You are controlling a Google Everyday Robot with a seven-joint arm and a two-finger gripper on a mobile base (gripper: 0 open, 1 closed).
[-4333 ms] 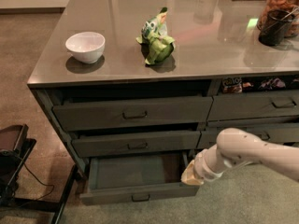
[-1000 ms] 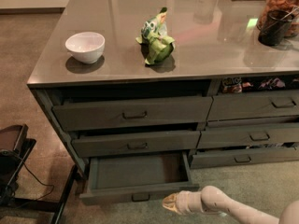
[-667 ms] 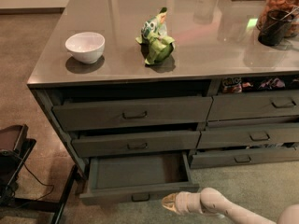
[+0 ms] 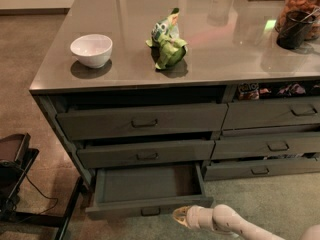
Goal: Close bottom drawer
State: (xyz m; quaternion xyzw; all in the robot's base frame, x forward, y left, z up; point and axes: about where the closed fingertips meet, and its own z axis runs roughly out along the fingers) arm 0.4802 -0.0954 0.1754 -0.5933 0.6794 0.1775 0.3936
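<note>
**Operator:** Where was the bottom drawer?

**Describer:** You had the bottom drawer (image 4: 150,184) pulled well out of the wider left stack, with its inside open to the camera. Its slim front panel (image 4: 115,210) sat low over the carpet (image 4: 260,199), with the small dark handle (image 4: 150,211) at its middle. Above it, the middle drawer (image 4: 145,154) and the top drawer (image 4: 142,120) stood slightly ajar.

**Operator:** And the gripper?

**Describer:** Your gripper (image 4: 180,214) was low, just beside the right end of that front panel. The pale arm (image 4: 235,223) reached in from the lower right. I could not tell whether the gripper touched the panel, but it was closed.

**Operator:** What was on top?

**Describer:** A white bowl (image 4: 91,49) and a crumpled green bag (image 4: 168,40) sat apart on the grey countertop (image 4: 225,49).
</note>
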